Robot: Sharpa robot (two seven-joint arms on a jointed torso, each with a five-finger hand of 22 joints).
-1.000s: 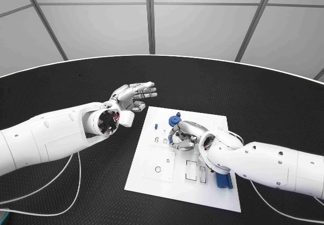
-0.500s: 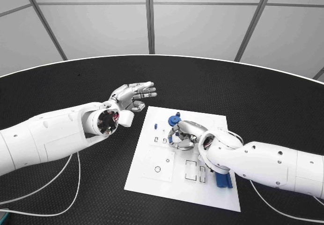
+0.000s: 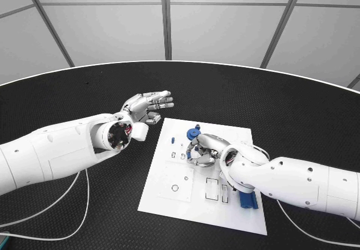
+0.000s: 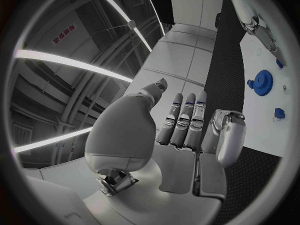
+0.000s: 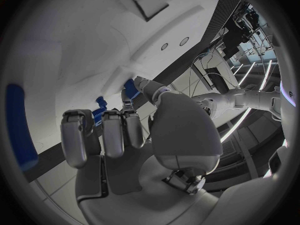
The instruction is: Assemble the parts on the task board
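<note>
While the white task board [image 3: 196, 208] lies at the middle of the black table [image 3: 300, 109], the items stand as follows: right hand [image 3: 204, 151], over the board's far half, fingers curled down and pinching a small blue part [image 5: 130, 89] above the board surface, as the right wrist view shows; blue gear [image 3: 194, 133], on the board's far edge, just beyond the right hand; small blue peg [image 3: 173, 139], on the board near its far left corner, apart from the gear; long blue block [image 3: 248, 200], on the board's right side, beside the right forearm and next to two narrow rectangular slots [image 3: 217, 189]; round hole [image 3: 175, 188], near the board's left edge; left hand [image 3: 150, 105], raised above the table off the board's far left corner, holding nothing, fingers loosely parted and partly bent; thin cables [image 3: 71, 198], on the table to the left of the board
</note>
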